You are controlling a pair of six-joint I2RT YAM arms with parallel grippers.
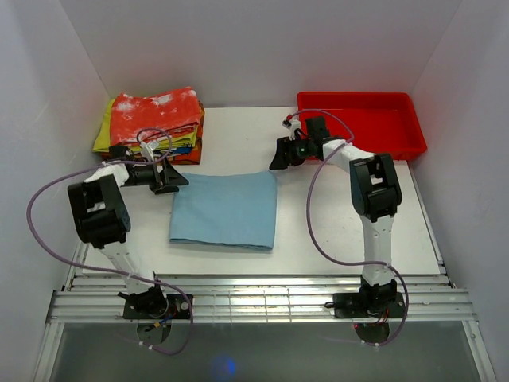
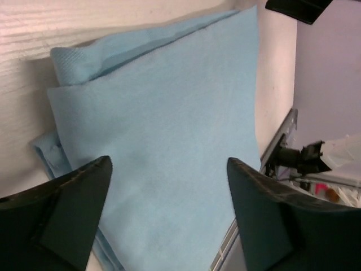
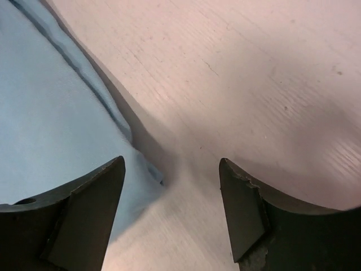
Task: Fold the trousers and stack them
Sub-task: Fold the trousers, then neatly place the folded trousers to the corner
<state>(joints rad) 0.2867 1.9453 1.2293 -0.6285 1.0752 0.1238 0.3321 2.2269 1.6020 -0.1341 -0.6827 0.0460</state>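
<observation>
I see folded trousers [image 1: 225,209] on the bench [image 1: 334,231]; left claw [image 1: 173,181] at their ten o'clock, right claw [image 1: 276,155] at one, both wide.

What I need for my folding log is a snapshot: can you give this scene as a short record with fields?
trousers: folded into a flat rectangle, lying in the middle of the table
left gripper: open, at the trousers' far left corner, holding nothing
right gripper: open, by the far right corner, over bare table, holding nothing
clothes pile: far left, red-and-white garment on top
red tray: far right
stacking: not yet done; trousers lie apart from the pile
</observation>
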